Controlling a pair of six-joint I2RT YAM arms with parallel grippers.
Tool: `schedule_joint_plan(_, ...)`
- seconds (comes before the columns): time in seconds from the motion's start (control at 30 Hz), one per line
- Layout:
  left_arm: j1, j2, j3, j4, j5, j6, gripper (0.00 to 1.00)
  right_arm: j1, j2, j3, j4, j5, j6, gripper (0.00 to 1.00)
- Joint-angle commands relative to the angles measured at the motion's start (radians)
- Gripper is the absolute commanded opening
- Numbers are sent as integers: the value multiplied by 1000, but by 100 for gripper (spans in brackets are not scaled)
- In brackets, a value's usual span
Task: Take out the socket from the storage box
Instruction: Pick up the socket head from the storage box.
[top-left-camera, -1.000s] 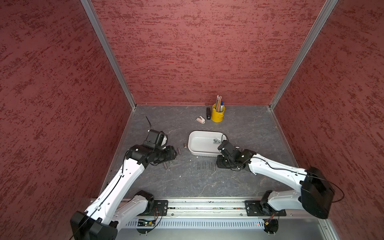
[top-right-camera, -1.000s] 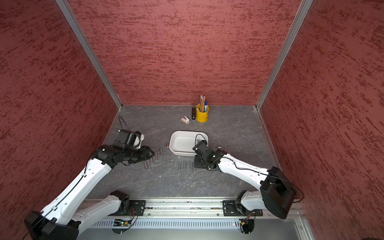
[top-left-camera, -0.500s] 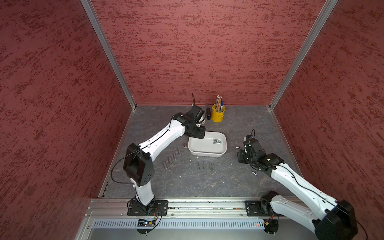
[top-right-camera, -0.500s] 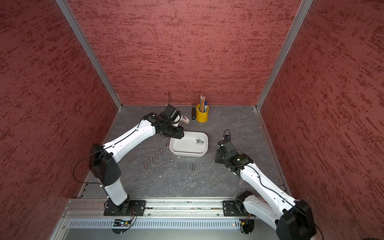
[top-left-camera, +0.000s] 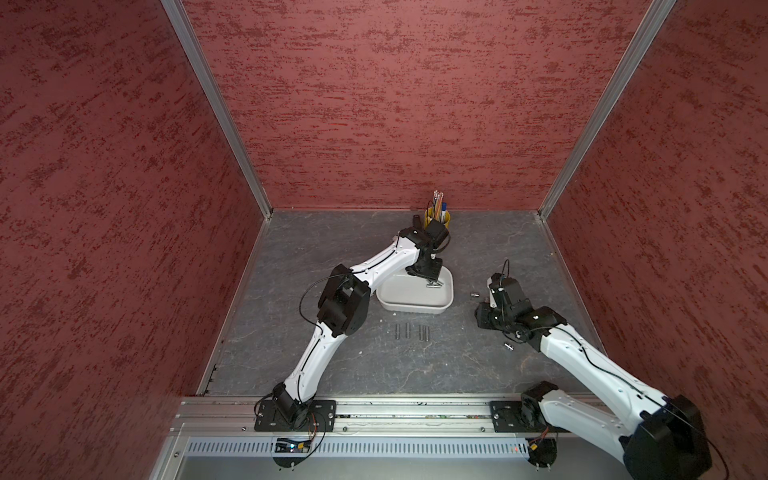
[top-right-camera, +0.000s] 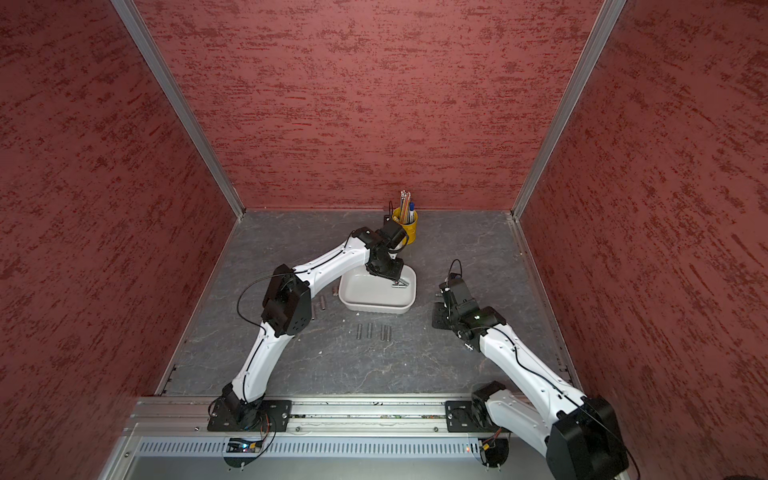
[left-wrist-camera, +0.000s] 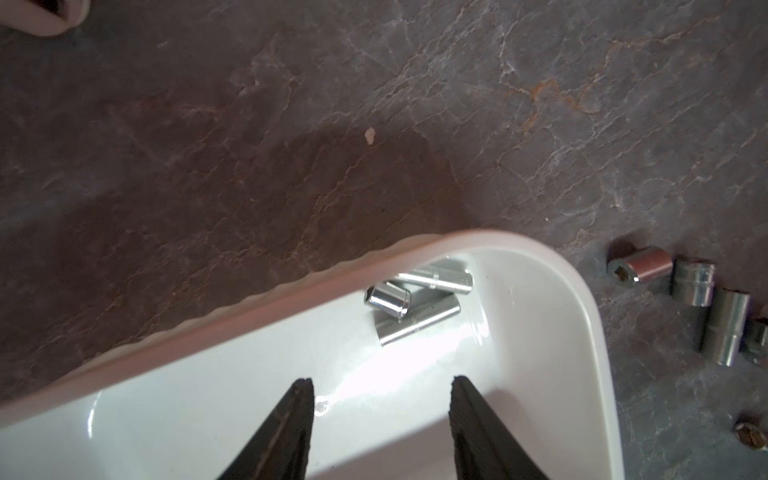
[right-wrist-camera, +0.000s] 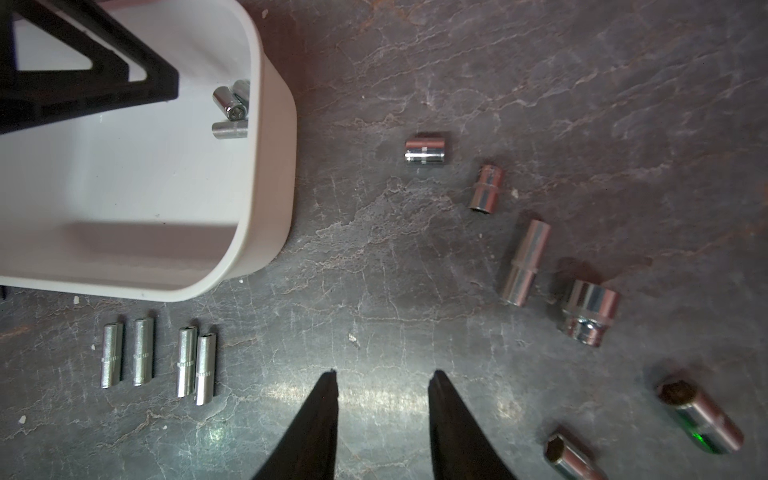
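My left pincer (left-wrist-camera: 382, 380), earlier far left on the desk (left-wrist-camera: 374, 104), now hangs over the storage box (left-wrist-camera: 187, 415). My right pincer (right-wrist-camera: 383, 372), earlier at the box, now sits right of it.

Storage box (top-left-camera: 415, 306) partly behind left arm (top-left-camera: 382, 264)

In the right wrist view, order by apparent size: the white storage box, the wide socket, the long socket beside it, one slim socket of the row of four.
1. storage box
2. wide socket and long socket: look alike, not ranked
3. slim socket
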Motion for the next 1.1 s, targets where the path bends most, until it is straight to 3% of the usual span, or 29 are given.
schedule_joint_plan(0.0,6,50,53,-15,-1,-27,56,-12,4,-6,28,-20,-17,39)
schedule_joint_plan(0.63,12,169,99,16,-17,-16,53,-16,45,0,25,-60,-20,40)
schedule_joint_plan(1.07,-7,199,69,9,-58,7,42,-15,60,0,27,-66,-22,40)
